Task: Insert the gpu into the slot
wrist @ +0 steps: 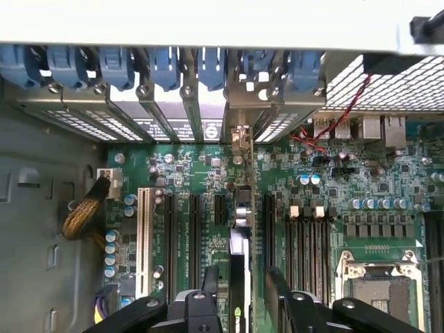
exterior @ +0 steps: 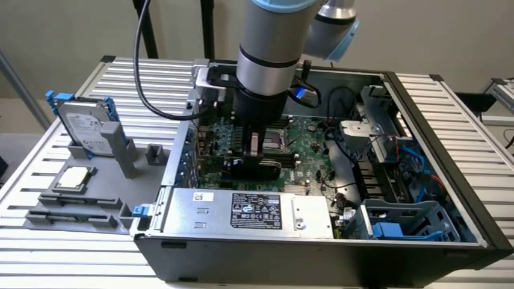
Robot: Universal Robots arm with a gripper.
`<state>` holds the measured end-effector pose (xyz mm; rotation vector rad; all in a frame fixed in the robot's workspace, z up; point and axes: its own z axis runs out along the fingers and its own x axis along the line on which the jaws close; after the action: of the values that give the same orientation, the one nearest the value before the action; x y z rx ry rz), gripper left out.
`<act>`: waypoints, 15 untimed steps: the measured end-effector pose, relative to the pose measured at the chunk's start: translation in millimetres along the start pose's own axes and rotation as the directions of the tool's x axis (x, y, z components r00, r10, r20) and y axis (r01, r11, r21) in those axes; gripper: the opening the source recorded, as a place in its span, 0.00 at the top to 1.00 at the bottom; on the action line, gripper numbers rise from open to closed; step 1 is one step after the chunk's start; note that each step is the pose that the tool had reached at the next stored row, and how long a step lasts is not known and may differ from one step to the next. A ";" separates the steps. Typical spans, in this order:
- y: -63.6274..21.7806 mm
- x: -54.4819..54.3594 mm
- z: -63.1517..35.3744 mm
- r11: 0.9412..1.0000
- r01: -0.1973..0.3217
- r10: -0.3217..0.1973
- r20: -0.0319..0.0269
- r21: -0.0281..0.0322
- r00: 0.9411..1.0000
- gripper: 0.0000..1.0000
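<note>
End effector [wrist: 242, 277] straddles the upright gpu [wrist: 239, 253], fingers [wrist: 276, 286] wide since it looks seated; power-supply box [exterior: 241, 211] at six o'clock, exterior view.

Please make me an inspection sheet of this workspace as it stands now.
Surface: slatted metal table, open computer case lying on it.
Job's things: black card stands on edge on the green board.
Clutter: grey tray with hard drive and chip, at the exterior view's left of the case.
Pincer: open, one finger on each side of the card, a gap on both sides.
Cables: black cable hanging off the arm; yellow braided bundle inside the case.
Surroundings: plain wall.
</note>
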<state>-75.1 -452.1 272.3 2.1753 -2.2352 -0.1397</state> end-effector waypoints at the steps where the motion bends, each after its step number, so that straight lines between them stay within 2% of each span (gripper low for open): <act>1: 0.3 -0.1 -3.6 1.000 0.000 0.000 0.000 0.000 1.000 0.60; 8: 7.6 -1.0 -24.7 1.000 0.000 0.000 -0.001 0.000 1.000 0.60; 12: 15.0 -0.8 -24.6 1.000 0.000 0.000 -0.002 0.000 1.000 0.60; 15: 25.1 -0.6 -23.9 1.000 0.000 0.000 -0.003 0.000 1.000 0.60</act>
<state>-98.2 -452.1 298.0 2.1739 -2.2337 -0.1361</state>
